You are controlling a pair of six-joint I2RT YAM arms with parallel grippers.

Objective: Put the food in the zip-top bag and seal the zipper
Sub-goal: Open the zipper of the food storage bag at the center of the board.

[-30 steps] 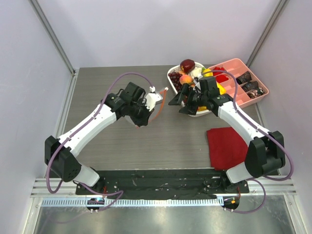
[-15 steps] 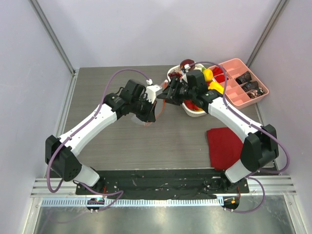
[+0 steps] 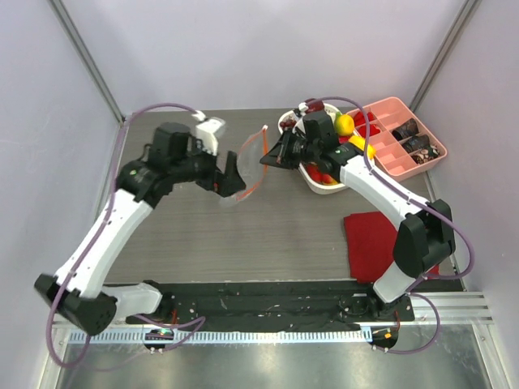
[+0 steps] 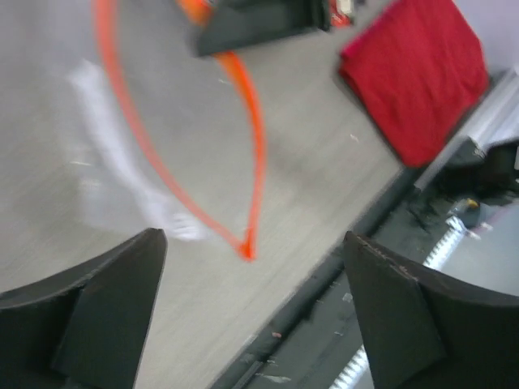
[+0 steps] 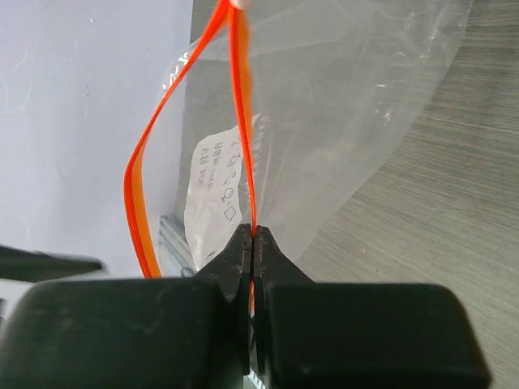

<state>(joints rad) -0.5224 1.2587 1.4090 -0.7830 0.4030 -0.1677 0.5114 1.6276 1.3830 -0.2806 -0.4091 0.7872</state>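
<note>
The zip-top bag [image 3: 246, 164] hangs clear and crinkly above the table, its mouth held apart in a loop. My right gripper [image 3: 268, 159] is shut on one side of the orange-red zipper [image 5: 247, 121], right at the strip [image 5: 254, 237]; the bag [image 5: 349, 105] hangs beyond it. My left gripper [image 3: 227, 180] stands open just left of the bag, touching nothing. In the left wrist view the zipper loop [image 4: 253, 154] lies ahead of the wide-open fingers [image 4: 97, 316]. The food [image 3: 345, 125] sits in the white basket [image 3: 319, 185] behind the right arm.
A pink compartment tray [image 3: 405, 109] stands at the back right. A folded red cloth [image 3: 375, 243] lies on the table right of centre, also seen in the left wrist view [image 4: 418, 73]. Purple cables arc over both arms.
My left gripper opened, let go of the bag and drew back to the left. My right gripper moved in and shut on the zipper strip.
</note>
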